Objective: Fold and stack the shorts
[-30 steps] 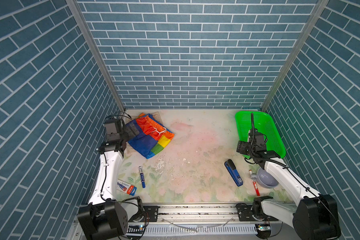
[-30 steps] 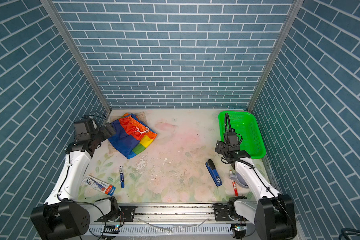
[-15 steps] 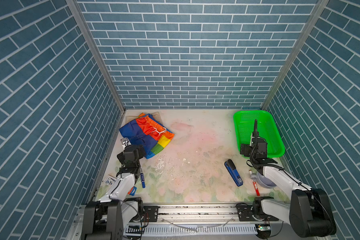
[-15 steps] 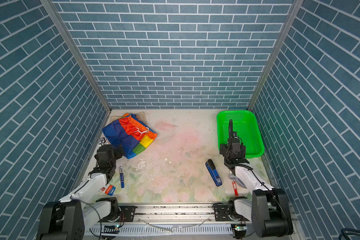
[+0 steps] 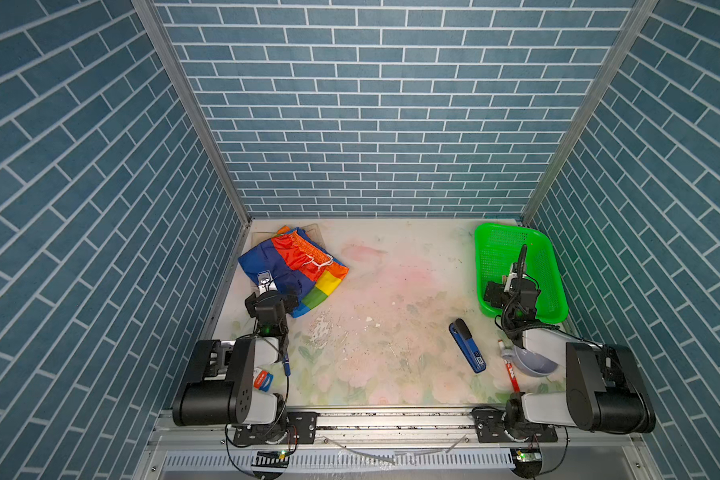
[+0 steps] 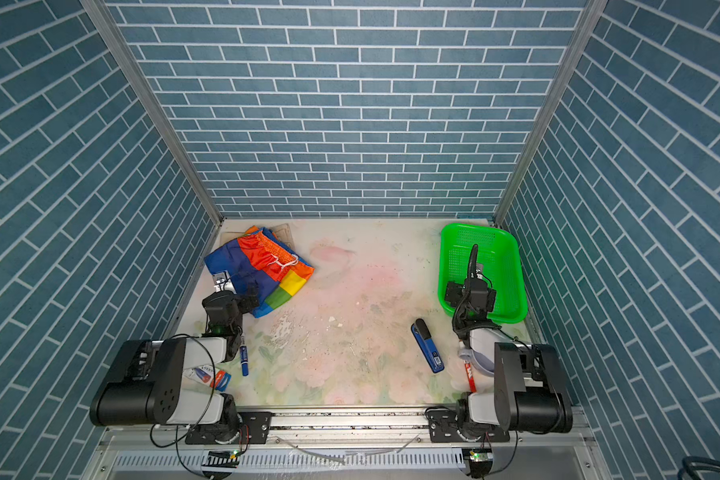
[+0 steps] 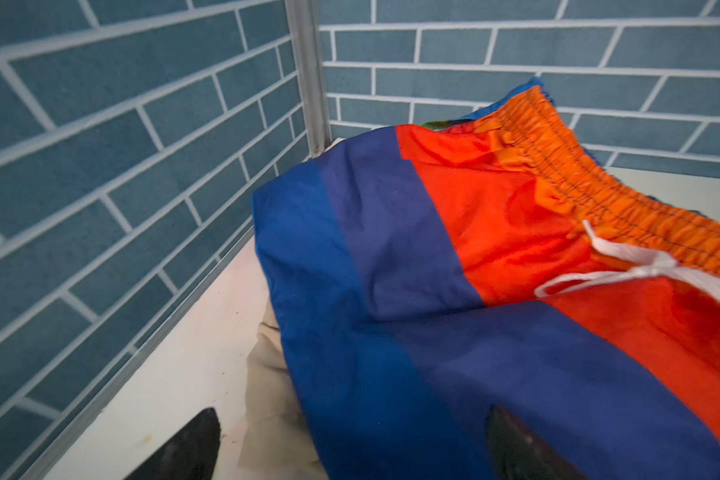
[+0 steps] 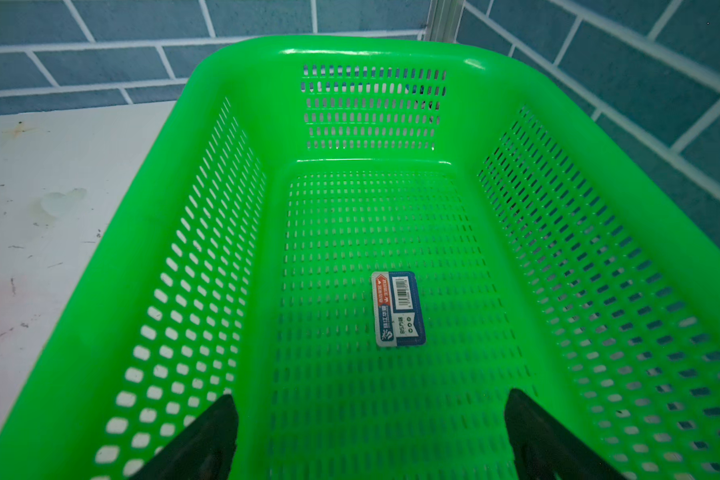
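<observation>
The task looks nearly finished: the rainbow shorts [image 5: 294, 270] lie folded atop the beige shorts [image 7: 267, 374] in the far left corner, while the left gripper [image 7: 350, 449] and right gripper [image 8: 371, 432] gape empty.

Rainbow shorts [image 5: 296, 266] lie at the far left, green basket [image 5: 484, 270] far right

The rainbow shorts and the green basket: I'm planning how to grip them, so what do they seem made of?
The rainbow shorts: thin woven synthetic, likely nylon or polyester, judging by the faint sheen and crisp folds. The green basket: glossy moulded plastic, shown by bright highlights on its rim and slotted walls.
</observation>
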`<control>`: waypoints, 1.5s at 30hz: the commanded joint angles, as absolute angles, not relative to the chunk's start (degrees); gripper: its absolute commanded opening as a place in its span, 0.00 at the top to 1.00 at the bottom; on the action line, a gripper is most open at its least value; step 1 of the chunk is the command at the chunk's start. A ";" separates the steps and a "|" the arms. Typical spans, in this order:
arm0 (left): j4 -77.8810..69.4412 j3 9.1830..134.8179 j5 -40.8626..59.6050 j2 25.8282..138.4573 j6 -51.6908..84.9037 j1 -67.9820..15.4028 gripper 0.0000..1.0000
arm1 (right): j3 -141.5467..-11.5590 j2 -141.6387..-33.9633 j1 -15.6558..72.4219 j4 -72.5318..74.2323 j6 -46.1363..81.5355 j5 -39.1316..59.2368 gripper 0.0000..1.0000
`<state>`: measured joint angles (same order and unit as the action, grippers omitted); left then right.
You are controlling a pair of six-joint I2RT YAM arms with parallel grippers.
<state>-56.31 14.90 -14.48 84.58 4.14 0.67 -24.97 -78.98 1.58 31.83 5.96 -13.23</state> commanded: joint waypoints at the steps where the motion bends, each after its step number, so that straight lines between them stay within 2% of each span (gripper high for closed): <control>1: -73.58 9.35 -10.40 88.35 1.23 0.35 0.00 | -25.53 -79.89 1.05 35.14 5.05 -12.88 0.01; 5: -69.07 11.76 -10.27 87.85 1.17 0.35 0.00 | -24.00 -79.06 0.66 37.54 3.18 -7.91 0.01; 8: -60.52 16.05 -7.34 87.20 0.01 0.40 0.01 | -20.85 -77.84 0.66 42.71 3.43 -10.12 0.01; 12: -55.36 18.83 -4.76 87.21 -0.90 0.33 0.01 | -14.52 -83.56 0.01 61.45 3.96 -12.49 0.01; 13: -55.75 18.65 -4.75 87.27 -0.91 0.31 0.00 | -13.78 -83.42 -0.02 62.03 3.85 -12.05 0.01; 16: -55.84 18.62 -5.34 87.33 -0.88 0.28 0.00 | -16.85 -84.38 -0.85 56.63 4.29 -9.06 0.01; 18: -54.17 19.44 -6.64 87.32 -0.77 -0.01 0.00 | -20.59 -89.18 -1.40 55.07 3.66 -6.78 0.01; 19: -53.16 20.04 -8.09 87.35 -0.96 -0.54 0.00 | -23.35 -87.50 -1.70 46.29 3.69 -4.97 0.01; 20: -52.18 20.59 -9.49 87.36 -1.21 -1.17 0.00 | -22.24 -88.84 -2.62 51.12 4.01 -3.15 0.01; 29: -52.38 20.51 -9.74 87.45 -1.32 -1.32 0.00 | -22.78 -88.46 -3.05 49.40 2.84 0.09 0.01; 45: -52.56 20.41 -9.58 87.45 -1.32 -1.32 0.00 | -22.94 -88.39 -2.95 48.78 2.73 0.26 0.01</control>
